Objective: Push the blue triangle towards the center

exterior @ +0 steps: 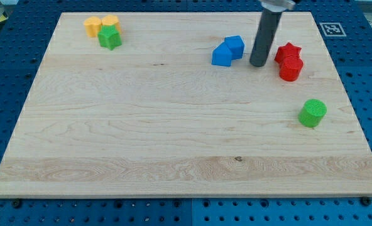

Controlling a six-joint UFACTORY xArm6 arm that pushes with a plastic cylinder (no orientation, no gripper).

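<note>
My tip (258, 64) sits upper right on the bench (173, 144), just right of the blue triangle (222, 56). Red blocks (289, 61) lie beyond. No claw fitted, only the rod.

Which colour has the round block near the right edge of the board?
Green: the cylinder block shows clearly in the camera view.

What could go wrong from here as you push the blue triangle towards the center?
1. The blue triangle touches a blue cube; pushing from the view's right would likely drag the cube along too.
2. My tip sits between the blue pair and the red star with the red cylinder; backing up to line up could knock those.
3. An off-centre contact on the triangle's slanted side may spin it rather than move it.
</note>
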